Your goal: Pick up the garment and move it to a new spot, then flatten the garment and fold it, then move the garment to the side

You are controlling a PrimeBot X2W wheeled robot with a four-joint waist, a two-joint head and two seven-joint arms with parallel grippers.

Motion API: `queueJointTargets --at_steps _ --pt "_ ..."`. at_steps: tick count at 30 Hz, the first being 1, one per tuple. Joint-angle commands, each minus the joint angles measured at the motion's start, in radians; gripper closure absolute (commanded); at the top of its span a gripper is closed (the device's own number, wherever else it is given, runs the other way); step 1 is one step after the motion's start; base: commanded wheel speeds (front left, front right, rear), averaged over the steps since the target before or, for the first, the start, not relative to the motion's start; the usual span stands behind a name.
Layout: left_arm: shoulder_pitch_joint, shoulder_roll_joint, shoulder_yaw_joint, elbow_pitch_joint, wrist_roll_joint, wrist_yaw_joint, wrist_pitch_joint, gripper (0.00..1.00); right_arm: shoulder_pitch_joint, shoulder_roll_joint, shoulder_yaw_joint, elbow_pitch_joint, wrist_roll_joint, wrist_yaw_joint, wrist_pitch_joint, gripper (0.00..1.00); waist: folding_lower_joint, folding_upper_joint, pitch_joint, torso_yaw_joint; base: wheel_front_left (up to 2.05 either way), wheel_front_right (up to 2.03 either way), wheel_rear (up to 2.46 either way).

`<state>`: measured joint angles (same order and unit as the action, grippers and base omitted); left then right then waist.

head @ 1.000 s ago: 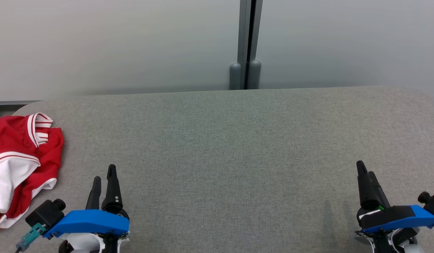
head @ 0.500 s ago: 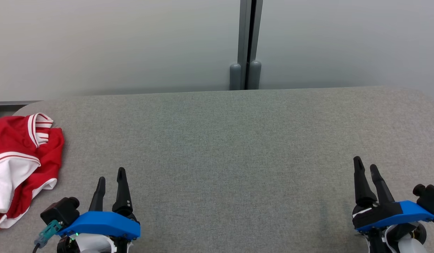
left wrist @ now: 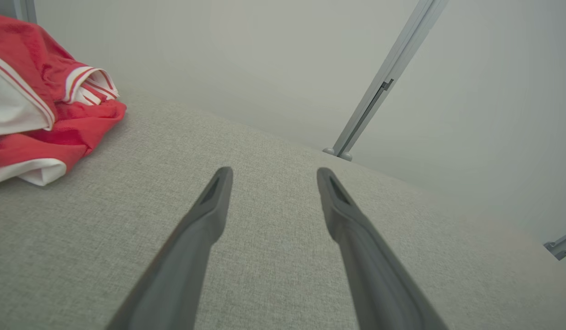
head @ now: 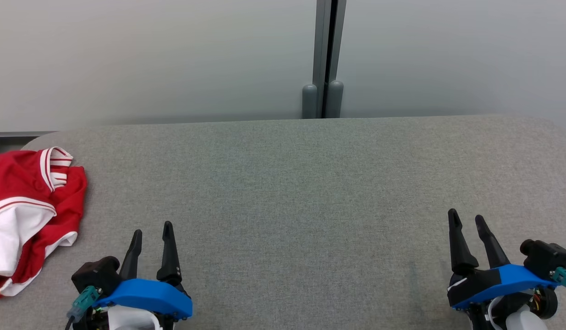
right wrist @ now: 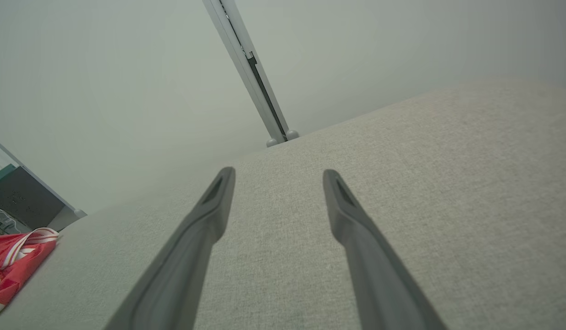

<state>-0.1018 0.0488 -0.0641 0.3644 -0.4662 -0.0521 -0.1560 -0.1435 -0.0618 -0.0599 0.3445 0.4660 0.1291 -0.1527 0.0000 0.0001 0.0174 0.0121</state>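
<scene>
Grey fabric is covering the table [head: 283, 174] before us, and a pale wall [head: 150, 59] is rising behind it, with a grey post [head: 327, 55] standing at 12 o'clock.

We are seeing the garment [head: 30, 215] lying crumpled at 9 o'clock on the table's left end. It is red with white panels and striped trim, and part of it is running past the edge of the head view.

Our left gripper [head: 151, 230] is hovering at 7 o'clock, its fingers [head: 168, 250] standing apart over bare fabric. The garment is lying near it, at its 9 o'clock, without touching it.

Our right gripper [head: 466, 216] is sitting at 5 o'clock, well apart from the garment, and its fingers are likewise spreading over bare fabric.

From the left wrist we are seeing the garment at 10 o'clock, off to the side of the fingertips. From the right wrist we are catching one corner of it at 8 o'clock.
</scene>
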Motion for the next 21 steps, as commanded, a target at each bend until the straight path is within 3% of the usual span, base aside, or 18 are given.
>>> queueJointTargets --at_steps 1,21 --pt "-0.009 0.006 -0.007 0.001 0.037 0.007 -0.010 0.00 -0.023 -0.005 0.004 0.005 -0.038 0.002 -0.014 0.00 0.0000 -0.0001 -0.001 -0.001 0.00 0.00 0.00" --pt "0.010 0.024 -0.044 0.038 0.227 0.035 -0.056 0.00 -0.013 0.001 -0.005 0.019 -0.237 0.002 -0.060 0.00 0.0000 -0.0001 -0.021 -0.004 0.00 0.00 0.00"
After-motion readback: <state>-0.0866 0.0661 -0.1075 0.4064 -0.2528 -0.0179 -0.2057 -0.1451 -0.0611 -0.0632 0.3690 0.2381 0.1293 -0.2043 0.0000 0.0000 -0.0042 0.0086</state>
